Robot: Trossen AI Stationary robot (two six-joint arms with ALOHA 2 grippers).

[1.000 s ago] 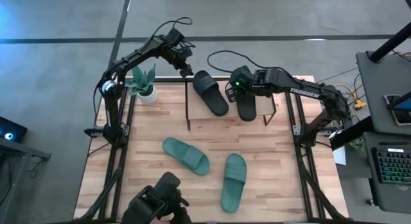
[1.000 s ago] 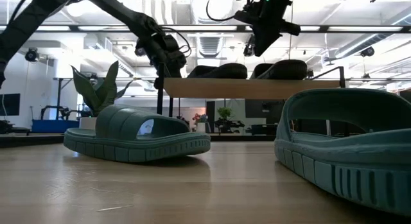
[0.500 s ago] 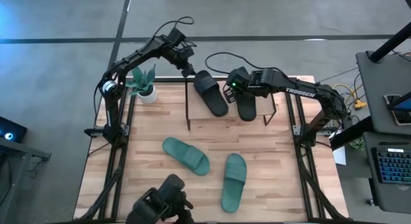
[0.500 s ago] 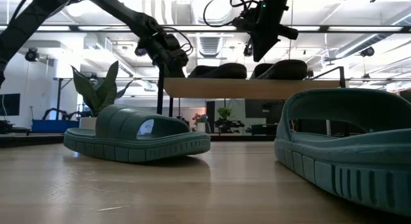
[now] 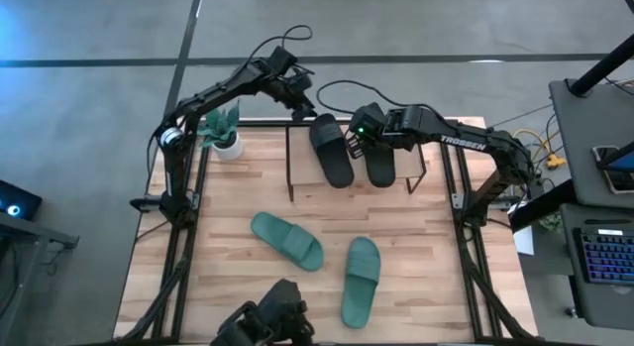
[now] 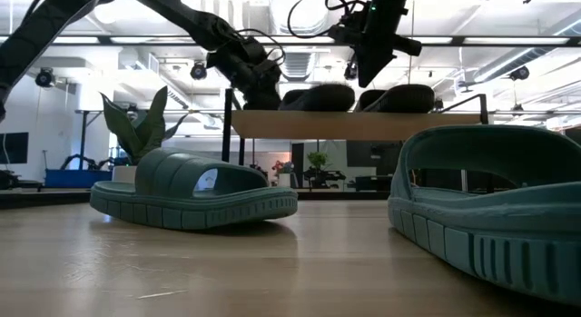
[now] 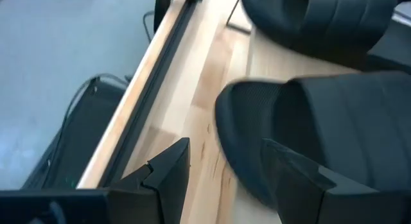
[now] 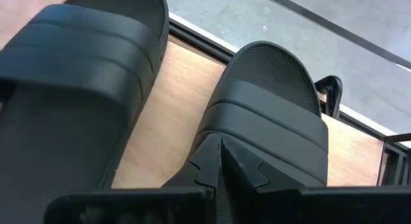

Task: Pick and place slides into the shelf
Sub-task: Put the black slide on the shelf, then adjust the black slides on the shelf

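Observation:
Two black slides lie sole-down on the shelf's top board [image 6: 363,124] at the table's far edge. My left gripper [image 5: 302,101] is open at the far end of the left black slide [image 5: 332,148], whose end rim lies between its fingers [image 7: 225,147]. My right gripper [image 5: 355,140] is shut, its tips [image 8: 221,147] at the strap of the right black slide [image 5: 381,160]. Two teal slides [image 5: 287,239] [image 5: 362,280] lie on the table nearer the front. My left gripper straddles the left black slide's far end rim [image 7: 247,153]: one finger [image 7: 302,179] is over the footbed, the other [image 7: 167,169] outside over bare board. The fingers slant down from the far side. The slide lies flat on the board. Whether a finger touches, I cannot tell. My right gripper points its shut fingertips down at the near edge of the right black slide's strap [image 8: 257,131]. I cannot tell whether they touch it. The slide lies flat on the board.
A small potted plant [image 5: 220,128] stands at the table's far left corner, beside the shelf. A dark device [image 5: 267,326] sits at the table's front edge. Bare tabletop lies between the shelf and the teal slides.
My left gripper has moved toward the table's right edge, and the left black slide's far end has swung right with it. The slide now lies nearly parallel to the right black slide; its near end has stayed about where it was. My right gripper has stayed about where it was.

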